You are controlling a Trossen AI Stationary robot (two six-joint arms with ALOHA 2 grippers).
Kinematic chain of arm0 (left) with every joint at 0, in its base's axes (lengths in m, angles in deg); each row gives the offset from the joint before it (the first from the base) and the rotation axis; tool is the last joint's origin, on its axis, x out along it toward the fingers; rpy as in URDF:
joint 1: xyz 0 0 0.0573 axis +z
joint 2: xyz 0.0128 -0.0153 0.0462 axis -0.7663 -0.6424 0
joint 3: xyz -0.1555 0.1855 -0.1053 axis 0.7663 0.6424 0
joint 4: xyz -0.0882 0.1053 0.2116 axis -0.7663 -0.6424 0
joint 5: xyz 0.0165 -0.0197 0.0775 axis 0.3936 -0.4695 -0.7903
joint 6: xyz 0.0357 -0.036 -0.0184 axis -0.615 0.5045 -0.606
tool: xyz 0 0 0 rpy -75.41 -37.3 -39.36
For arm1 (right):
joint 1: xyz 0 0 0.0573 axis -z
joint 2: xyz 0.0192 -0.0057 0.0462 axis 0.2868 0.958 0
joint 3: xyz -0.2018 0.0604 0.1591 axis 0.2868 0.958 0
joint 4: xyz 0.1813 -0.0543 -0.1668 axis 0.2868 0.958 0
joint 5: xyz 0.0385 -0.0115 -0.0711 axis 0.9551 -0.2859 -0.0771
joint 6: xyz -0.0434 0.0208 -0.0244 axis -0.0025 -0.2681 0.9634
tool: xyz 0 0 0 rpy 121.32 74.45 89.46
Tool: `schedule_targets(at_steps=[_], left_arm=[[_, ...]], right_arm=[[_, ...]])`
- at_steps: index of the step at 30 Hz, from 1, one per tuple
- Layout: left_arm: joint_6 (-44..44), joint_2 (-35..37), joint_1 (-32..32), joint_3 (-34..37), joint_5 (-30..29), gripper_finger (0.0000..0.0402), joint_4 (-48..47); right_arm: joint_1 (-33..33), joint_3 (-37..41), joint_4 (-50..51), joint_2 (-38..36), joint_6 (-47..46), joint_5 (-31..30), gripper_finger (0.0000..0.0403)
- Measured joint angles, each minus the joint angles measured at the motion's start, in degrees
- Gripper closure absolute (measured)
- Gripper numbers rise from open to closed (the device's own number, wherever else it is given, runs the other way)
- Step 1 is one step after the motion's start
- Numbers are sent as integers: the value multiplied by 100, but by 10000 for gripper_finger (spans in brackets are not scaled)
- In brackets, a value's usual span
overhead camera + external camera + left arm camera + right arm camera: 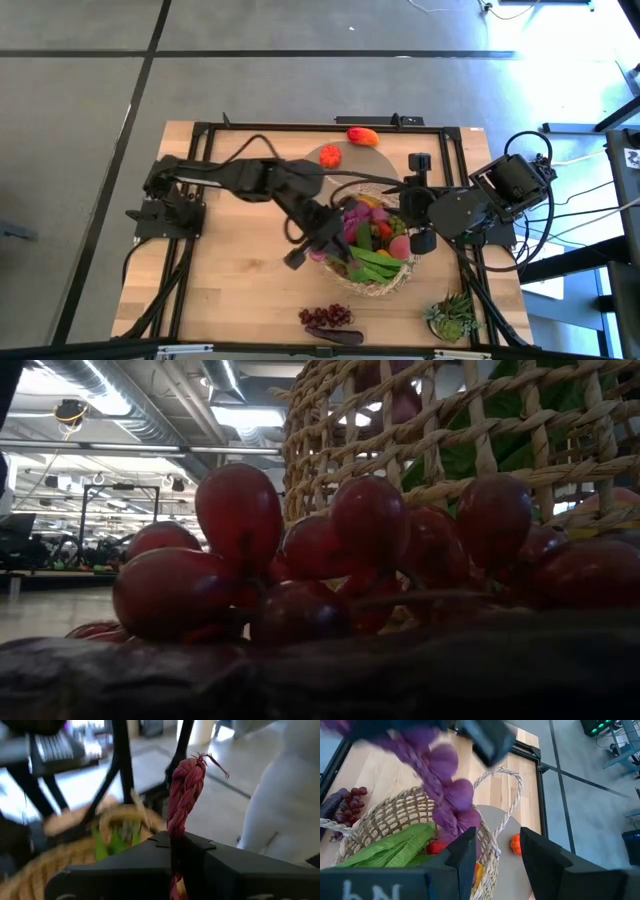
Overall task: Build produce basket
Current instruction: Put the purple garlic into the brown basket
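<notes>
tan woven basket (385, 285) with green leafy stalks (375, 264), a pink-purple braided piece (354, 222) and red bits inside. dark purple grapes (326, 316) on the pale wood counter (235, 290). orange-red chilli (362, 136); spiky green plant (455, 318).

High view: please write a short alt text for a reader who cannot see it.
Two dark arms meet over a wicker basket filled with colourful toy produce on a wooden table. Purple grapes and a potted plant lie nearer the front edge.

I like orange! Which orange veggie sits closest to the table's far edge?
The long orange pepper. The rounder orange one sits nearer the basket.
</notes>
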Motion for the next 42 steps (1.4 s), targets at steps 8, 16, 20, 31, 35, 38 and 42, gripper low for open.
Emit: schedule_targets(at_steps=[8,16,20,31,35,38,42], left_arm=[[-68,-458,311,0,-21,401,-377],[-63,-844,408,-2,-56,378,-408],[51,-854,403,0,-60,356,-454],[93,-854,411,0,-150,296,-502],[103,-749,434,0,-196,296,-535],[113,-596,434,-2,-376,296,-605],[174,-412,416,11,-687,294,-715]], right_arm=[[0,0,0,0,0,0,256],[0,0,13,0,-2,49,256],[0,0,11,0,0,55,256],[0,0,2,0,-20,59,256],[-1,0,-18,0,-13,50,256],[0,0,-22,-12,0,50,256],[-4,0,-18,-57,20,46,256]])
